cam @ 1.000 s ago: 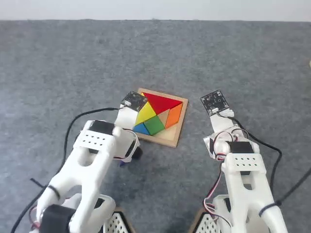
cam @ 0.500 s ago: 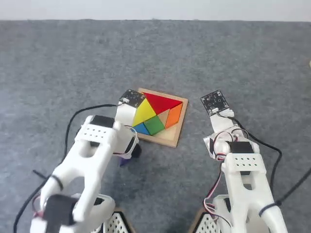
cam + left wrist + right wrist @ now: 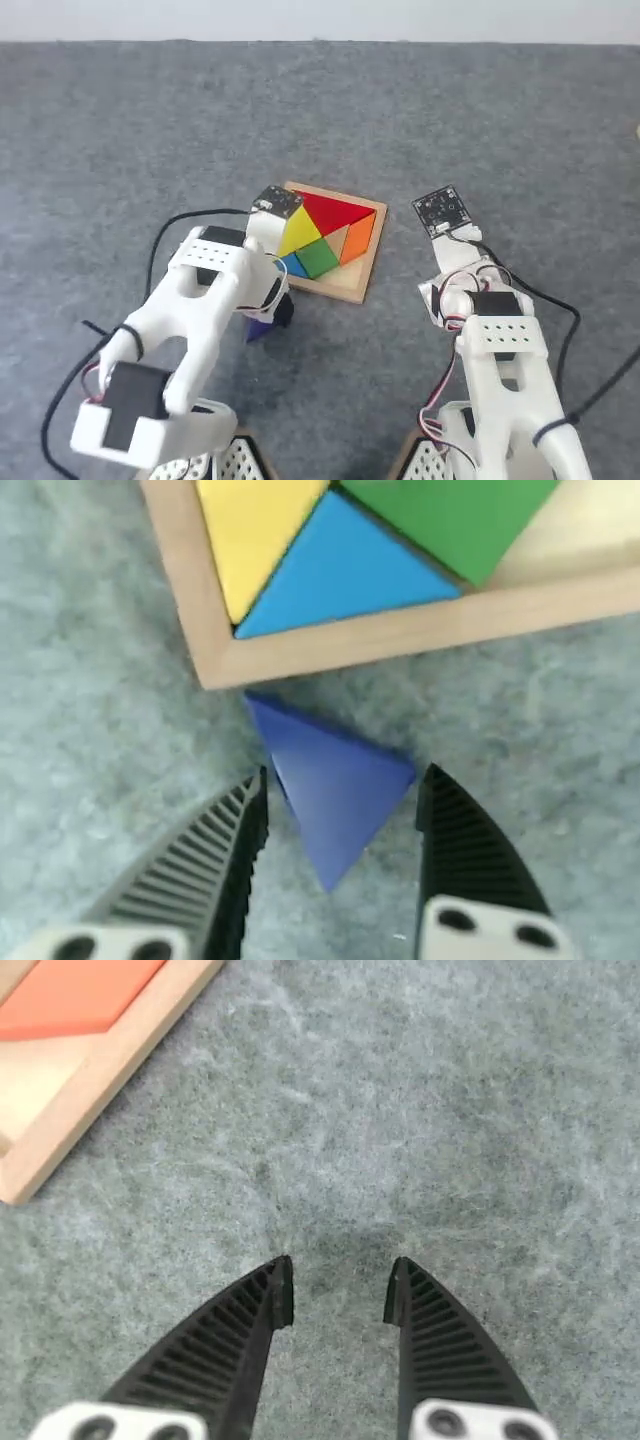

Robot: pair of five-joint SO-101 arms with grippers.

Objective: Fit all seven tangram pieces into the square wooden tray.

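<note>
Claws first: the left claw (image 3: 345, 780) is released, its fingers spread to either side of a dark blue triangle (image 3: 335, 800). The triangle lies flat on the grey bench (image 3: 90, 700), just outside the near-left corner of the wooden tray (image 3: 400, 635) (whether the fingers touch it is hard to judge). Inside that corner sit a yellow piece (image 3: 255, 520), a light blue piece (image 3: 340, 575) and a green piece (image 3: 450, 520); a red piece (image 3: 335, 212) and an orange piece (image 3: 360, 238) lie farther in. The right claw (image 3: 340, 1270), also released, hangs over bare bench right of the tray.
</note>
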